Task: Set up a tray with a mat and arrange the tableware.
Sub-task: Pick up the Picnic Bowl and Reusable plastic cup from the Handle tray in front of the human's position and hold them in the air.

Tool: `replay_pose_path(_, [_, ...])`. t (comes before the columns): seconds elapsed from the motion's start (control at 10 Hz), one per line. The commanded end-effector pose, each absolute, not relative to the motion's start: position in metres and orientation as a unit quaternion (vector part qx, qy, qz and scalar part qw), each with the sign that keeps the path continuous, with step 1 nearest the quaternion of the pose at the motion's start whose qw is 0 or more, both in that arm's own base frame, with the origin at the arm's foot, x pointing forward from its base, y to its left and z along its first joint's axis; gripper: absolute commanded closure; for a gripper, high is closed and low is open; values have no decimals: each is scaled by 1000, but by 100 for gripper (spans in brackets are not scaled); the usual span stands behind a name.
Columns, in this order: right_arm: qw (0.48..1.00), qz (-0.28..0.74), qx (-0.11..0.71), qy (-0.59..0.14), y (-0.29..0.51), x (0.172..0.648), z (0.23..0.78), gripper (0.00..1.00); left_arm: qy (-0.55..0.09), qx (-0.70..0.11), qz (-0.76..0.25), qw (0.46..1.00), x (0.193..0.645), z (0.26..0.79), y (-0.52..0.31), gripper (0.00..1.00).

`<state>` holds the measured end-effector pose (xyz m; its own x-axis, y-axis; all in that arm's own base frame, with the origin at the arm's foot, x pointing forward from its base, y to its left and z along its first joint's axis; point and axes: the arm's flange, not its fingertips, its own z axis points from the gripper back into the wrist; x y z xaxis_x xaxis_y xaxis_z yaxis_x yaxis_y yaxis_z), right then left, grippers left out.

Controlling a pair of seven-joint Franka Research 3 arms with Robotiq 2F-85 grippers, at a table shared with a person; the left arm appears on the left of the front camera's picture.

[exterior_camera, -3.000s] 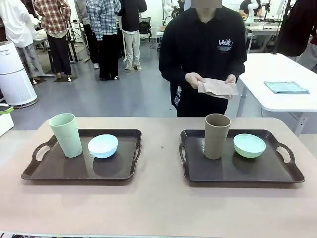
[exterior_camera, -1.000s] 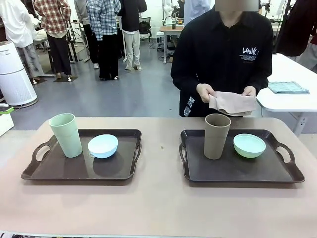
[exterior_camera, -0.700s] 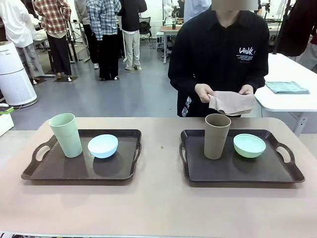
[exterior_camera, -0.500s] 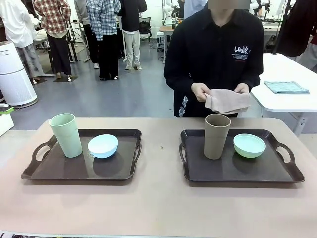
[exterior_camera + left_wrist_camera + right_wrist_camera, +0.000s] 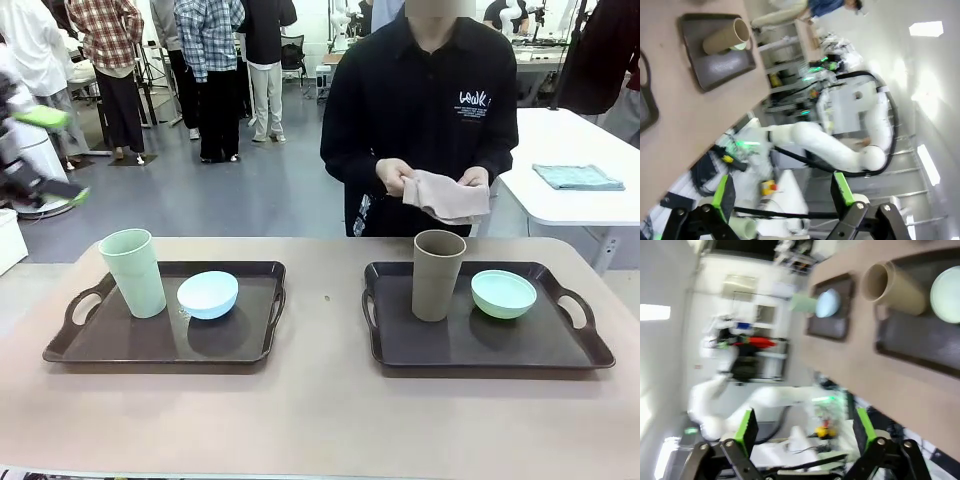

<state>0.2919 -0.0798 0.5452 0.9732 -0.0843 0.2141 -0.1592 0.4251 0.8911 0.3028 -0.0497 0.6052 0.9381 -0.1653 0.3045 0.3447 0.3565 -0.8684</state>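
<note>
L hand (image 5: 782, 195) & R hand (image 5: 805, 430): both spread wide, empty. L tray (image 5: 150, 345) on surface's (image 5: 320, 420) left side: green cup (image 5: 132, 272) at far-left corner, blue bowl (image 5: 208, 293) just beside. R tray (image 5: 480, 350) on right side: brown cup (image 5: 438, 274) far-left, mint bowl (image 5: 503, 292) beside. Person past far edge holds mat (image 5: 447, 195).

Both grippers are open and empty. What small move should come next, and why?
Probably bring the right gripper down toward the taupe cup. The person holds the folded mat just beyond the right tray. That cup and the mint bowl stand on the bare tray floor, so they likely must come off before the mat goes in.
</note>
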Motion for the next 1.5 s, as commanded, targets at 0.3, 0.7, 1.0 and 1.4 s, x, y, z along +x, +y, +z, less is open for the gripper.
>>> replay_pose_path(0.3, [969, -32, 224, -95, -71, 368, 533, 0, -464, 11, -470, 751, 400, 575, -191, 0])
replay_pose_path(0.7, [954, 1, 269, -129, -71, 357, 562, 0, -162, -353, -305, 870, 365, 626, -155, 0])
replay_pose_path(1.0, [974, -44, 202, -92, -46, 425, 524, 0, -98, -238, -542, 800, 414, 593, -249, 0])
replay_pose_path(1.4, [989, 3, 143, -43, 6, 473, 480, 0, -96, -179, -711, 673, 423, 541, -369, 0])
